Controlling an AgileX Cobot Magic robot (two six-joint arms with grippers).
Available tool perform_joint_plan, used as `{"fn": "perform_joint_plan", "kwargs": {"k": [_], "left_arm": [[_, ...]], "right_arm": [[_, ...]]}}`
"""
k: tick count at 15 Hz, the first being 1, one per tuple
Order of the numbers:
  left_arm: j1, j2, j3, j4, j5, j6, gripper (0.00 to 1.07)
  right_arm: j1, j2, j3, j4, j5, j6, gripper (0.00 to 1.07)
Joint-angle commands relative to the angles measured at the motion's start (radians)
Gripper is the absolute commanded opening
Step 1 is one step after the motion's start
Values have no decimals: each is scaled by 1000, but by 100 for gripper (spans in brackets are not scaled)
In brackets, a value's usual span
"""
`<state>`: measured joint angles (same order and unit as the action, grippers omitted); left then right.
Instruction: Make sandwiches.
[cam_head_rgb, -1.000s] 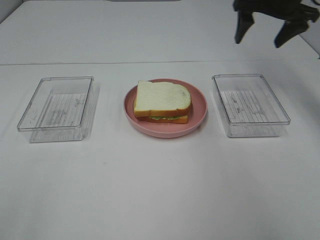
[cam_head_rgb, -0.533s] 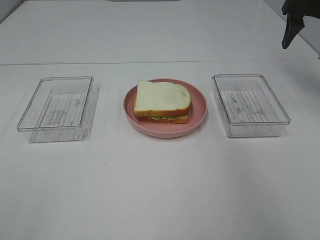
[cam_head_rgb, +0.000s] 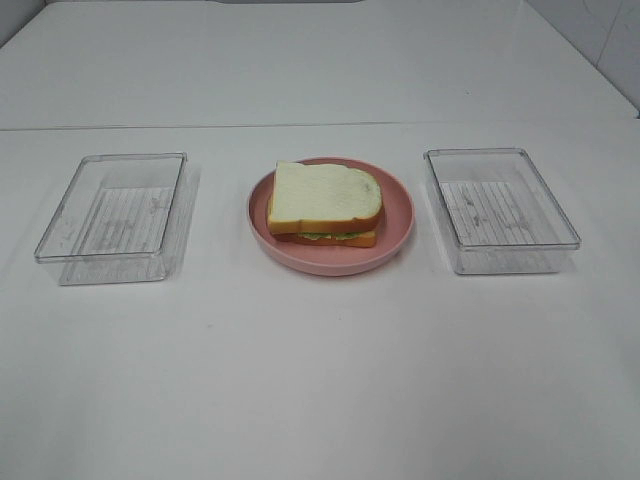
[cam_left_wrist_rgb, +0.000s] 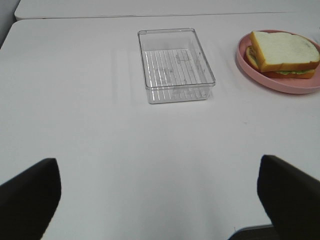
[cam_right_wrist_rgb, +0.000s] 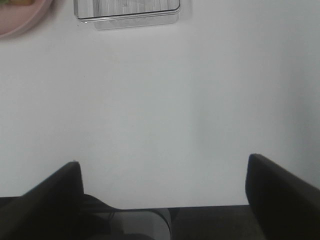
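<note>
A sandwich (cam_head_rgb: 325, 205) lies on a round pink plate (cam_head_rgb: 395, 230) at the table's middle: white bread with orange-brown crust on top, green lettuce showing at its front edge. It also shows in the left wrist view (cam_left_wrist_rgb: 283, 54). No gripper shows in the exterior high view. My left gripper (cam_left_wrist_rgb: 159, 200) is open and empty over bare table, well short of the left tray. My right gripper (cam_right_wrist_rgb: 164, 192) is open and empty near the table's front edge, far from the right tray.
An empty clear plastic tray (cam_head_rgb: 115, 215) stands left of the plate and another (cam_head_rgb: 500, 208) right of it. The left tray also shows in the left wrist view (cam_left_wrist_rgb: 175, 64), the right tray in the right wrist view (cam_right_wrist_rgb: 127, 11). The table's front edge (cam_right_wrist_rgb: 165, 207) lies under my right gripper.
My right gripper, open at the upper right of the exterior high view, has moved right and out of that view. The sandwich, plate and trays have not moved.
</note>
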<state>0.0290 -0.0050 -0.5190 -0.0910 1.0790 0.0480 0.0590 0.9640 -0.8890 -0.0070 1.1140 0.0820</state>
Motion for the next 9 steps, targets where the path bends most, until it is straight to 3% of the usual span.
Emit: {"fn": "perform_joint_plan", "kwargs": {"k": [1, 4, 9], "left_arm": [[4, -20, 3, -15, -9, -7, 100], [4, -20, 3, -16, -9, -7, 100], [4, -20, 3, -17, -9, -7, 100]], "right_arm": [[-1, -237, 96, -21, -11, 15, 85], [-1, -652, 232, -68, -4, 12, 85], [-1, -951, 364, -80, 20, 8, 85]]}}
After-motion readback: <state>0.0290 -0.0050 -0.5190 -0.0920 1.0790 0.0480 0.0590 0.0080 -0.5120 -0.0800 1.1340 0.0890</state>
